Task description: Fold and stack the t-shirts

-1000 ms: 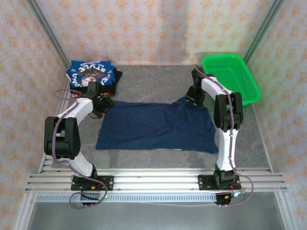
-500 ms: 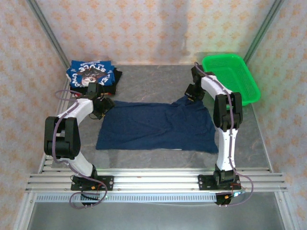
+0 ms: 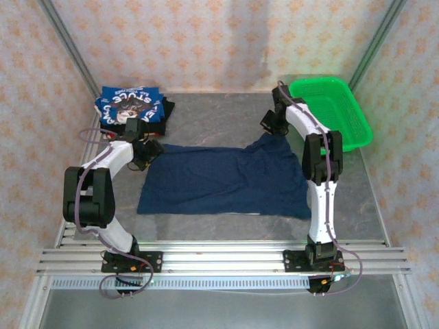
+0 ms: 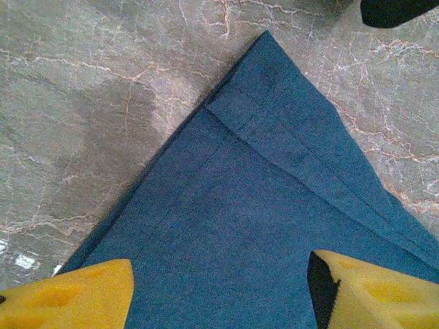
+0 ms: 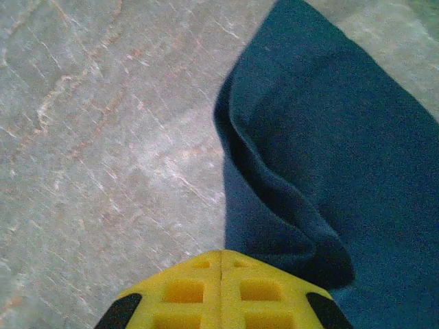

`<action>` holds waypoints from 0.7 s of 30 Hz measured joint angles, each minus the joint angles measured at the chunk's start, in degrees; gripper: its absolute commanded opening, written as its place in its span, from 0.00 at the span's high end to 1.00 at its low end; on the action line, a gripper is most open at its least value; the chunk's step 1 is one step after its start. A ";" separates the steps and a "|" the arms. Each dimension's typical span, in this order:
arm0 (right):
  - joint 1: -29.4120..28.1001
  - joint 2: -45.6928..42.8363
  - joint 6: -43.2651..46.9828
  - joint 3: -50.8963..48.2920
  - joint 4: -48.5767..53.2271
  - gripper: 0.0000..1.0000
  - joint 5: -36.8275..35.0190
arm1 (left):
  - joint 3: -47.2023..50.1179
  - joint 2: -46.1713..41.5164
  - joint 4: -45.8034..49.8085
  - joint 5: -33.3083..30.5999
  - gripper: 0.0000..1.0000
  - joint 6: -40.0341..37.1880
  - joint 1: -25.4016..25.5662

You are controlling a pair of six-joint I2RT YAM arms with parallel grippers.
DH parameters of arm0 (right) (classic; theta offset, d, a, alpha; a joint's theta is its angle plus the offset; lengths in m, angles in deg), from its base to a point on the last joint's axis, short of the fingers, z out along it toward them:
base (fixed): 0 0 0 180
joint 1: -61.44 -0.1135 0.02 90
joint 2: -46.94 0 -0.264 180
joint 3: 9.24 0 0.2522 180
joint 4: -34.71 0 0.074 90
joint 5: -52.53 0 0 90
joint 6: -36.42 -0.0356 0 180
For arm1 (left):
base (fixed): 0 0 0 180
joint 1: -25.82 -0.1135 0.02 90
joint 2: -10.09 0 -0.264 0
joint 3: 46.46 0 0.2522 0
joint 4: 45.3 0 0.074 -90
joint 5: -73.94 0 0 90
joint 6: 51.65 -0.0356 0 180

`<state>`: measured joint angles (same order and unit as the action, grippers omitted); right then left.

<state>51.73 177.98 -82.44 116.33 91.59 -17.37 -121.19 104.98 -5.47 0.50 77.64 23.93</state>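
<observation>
A grey marbled counter [image 3: 206, 120] sits between floral-papered walls [image 3: 206, 41]. A folded stack of printed t-shirts [image 3: 129, 110] lies at its far left corner. The left gripper [image 3: 148, 151] hovers over the far left corner of the navy t-shirt [image 3: 219, 184], jaws wide apart. The shirt lies flat mid-counter, long axis left to right. The right gripper [image 3: 272, 125] has its jaws clamped together on the shirt's raised far right corner. A green basket [image 3: 333, 103] stands far right.
</observation>
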 measured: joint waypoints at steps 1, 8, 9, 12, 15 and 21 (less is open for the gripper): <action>0.00 0.70 -0.63 1.01 -0.66 1.00 0.52 | 0.00 0.00 0.00 0.00 0.31 -0.02 0.00; 0.00 4.79 -4.87 7.06 -7.26 1.00 4.66 | 0.02 0.00 0.02 -0.02 0.31 -0.24 0.00; -0.04 5.42 -5.55 7.91 -8.02 1.00 5.55 | 0.02 0.00 0.02 -0.02 0.31 -0.26 0.00; -0.28 7.87 -6.69 11.47 -9.16 0.87 8.07 | 0.02 0.00 0.04 -0.02 0.31 -0.35 0.00; -0.50 8.76 -7.17 12.33 -9.51 0.59 9.77 | 0.02 0.00 0.04 -0.02 0.31 -0.35 0.00; -0.13 7.32 -6.25 10.01 -8.55 0.44 8.98 | -0.17 0.17 0.17 0.00 0.31 -0.35 0.00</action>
<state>51.60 185.30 -88.69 126.34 83.04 -8.39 -121.36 105.16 -5.30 0.50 77.29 23.93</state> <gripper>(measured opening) 0.553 0.688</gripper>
